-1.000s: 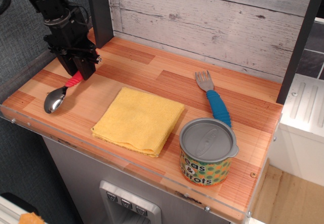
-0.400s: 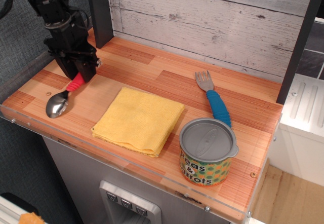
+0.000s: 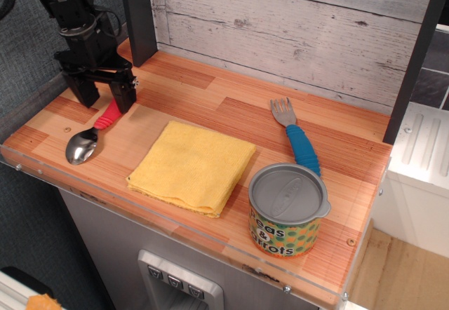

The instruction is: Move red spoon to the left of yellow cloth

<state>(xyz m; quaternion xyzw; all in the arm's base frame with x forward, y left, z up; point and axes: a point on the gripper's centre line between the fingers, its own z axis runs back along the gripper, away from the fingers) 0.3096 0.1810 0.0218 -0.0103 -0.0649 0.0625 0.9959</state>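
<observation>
Your gripper (image 3: 105, 94) stands with fingers spread apart, astride the top of the red spoon's (image 3: 92, 134) handle and gripping nothing. The spoon lies flat on the wooden table (image 3: 210, 99), left of the yellow cloth (image 3: 191, 164). Lift straight up so neither finger nudges that ribbed plastic handle or rolls the glossy metal bowl. The cloth is soft, nubby terry, folded roughly square.
</observation>
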